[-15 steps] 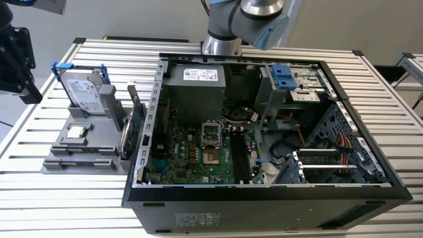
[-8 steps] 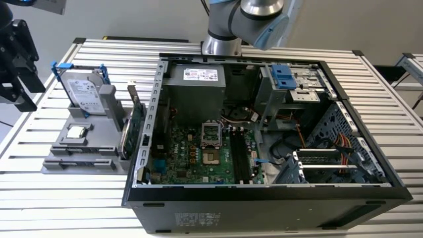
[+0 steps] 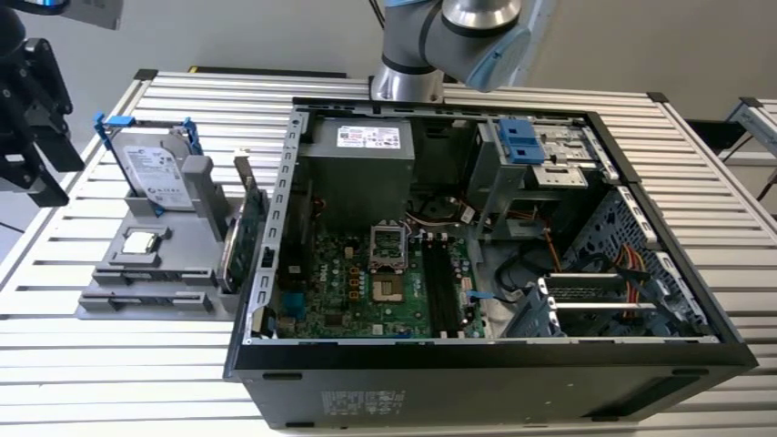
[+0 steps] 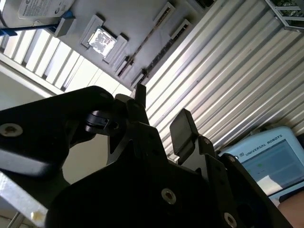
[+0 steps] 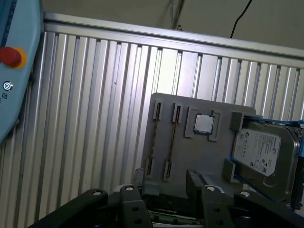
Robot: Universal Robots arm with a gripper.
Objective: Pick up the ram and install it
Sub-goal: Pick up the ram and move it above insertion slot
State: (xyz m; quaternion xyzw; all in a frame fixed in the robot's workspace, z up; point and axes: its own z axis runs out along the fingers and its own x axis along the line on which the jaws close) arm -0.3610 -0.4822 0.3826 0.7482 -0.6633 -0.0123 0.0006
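Clearly, in the exterior view the gripper (image 3: 35, 137) hangs at that view's left edge, beside the gray tray (image 3: 104, 309) on the tabletop (image 3: 122, 364) and well apart from the open computer case (image 3: 486, 391). In the first wrist view its jaws stand released and empty near the tray, where the ram (image 5: 172, 138) seems to sit edge-on between clips, probably so the jaws can pinch its flanks. In the second wrist view the parted jaws point toward that strip, untouched.
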